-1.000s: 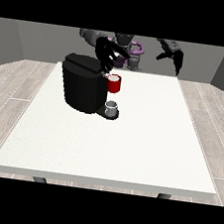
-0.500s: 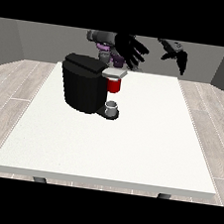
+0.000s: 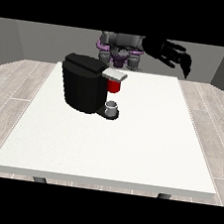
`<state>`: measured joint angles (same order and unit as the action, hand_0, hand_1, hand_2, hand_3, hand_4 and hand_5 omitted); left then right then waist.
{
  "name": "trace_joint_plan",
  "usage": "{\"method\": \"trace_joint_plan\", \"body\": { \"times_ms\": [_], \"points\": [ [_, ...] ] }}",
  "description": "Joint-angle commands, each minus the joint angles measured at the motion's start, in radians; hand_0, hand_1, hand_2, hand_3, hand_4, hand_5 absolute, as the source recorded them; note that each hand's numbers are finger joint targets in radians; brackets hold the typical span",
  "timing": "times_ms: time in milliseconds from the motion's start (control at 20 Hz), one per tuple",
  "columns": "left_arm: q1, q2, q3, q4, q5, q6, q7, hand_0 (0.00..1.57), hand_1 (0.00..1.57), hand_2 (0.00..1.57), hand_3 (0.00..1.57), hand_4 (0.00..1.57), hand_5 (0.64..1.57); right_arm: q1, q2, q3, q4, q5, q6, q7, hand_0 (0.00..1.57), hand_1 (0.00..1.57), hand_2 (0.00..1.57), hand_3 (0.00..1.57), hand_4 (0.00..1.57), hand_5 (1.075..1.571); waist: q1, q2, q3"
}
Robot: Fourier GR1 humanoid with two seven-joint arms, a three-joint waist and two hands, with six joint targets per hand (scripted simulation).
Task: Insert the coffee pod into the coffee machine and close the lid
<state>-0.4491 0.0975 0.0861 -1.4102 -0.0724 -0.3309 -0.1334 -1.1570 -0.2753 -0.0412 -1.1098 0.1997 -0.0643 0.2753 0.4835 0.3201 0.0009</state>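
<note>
Gone from above the machine since half a second ago: the hand at the view's left, now beside the other hand. White table (image 3: pixel 129 151), wide. Black machine (image 3: pixel 85 85) far left, lid (image 3: pixel 114 75) down flat. Hand at the view's right (image 3: pixel 174 54) raised beyond the far edge, fingers curled, holding nothing. Red thing at the machine (image 3: pixel 114 86) under the lid; grey thing (image 3: pixel 112 106) on its base. Pod not plainly seen.

The hand that hovered over the top of the black coffee machine (image 3: pixel 87 83) half a second ago is no longer in view there. The machine's grey lid (image 3: pixel 114 75) now shows uncovered. The hand at the view's right (image 3: pixel 172 54) has shifted slightly to the right beyond the table's far edge.
</note>
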Motion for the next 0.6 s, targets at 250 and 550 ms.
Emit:
{"method": "trace_joint_plan", "body": {
  "times_ms": [250,550],
  "points": [
    [-0.057,-0.009,-0.008,-0.039,0.009,0.015,0.063,0.0,0.0,0.0,0.0,0.35,1.571,-0.114,0.025,-0.041,0.152,-0.016,0.003,-0.1,0.0,0.0,0.0,0.0,0.05,1.571,0.001,0.049,-0.0011],
    [0.042,-0.016,-0.057,-0.055,-0.021,-0.007,0.004,0.0,0.0,0.0,0.0,0.26,1.571,-0.104,0.094,-0.042,0.193,-0.014,-0.047,-0.148,0.0,0.0,0.0,0.0,0.0,1.571,-0.003,0.008,-0.0014]
  ]
}}
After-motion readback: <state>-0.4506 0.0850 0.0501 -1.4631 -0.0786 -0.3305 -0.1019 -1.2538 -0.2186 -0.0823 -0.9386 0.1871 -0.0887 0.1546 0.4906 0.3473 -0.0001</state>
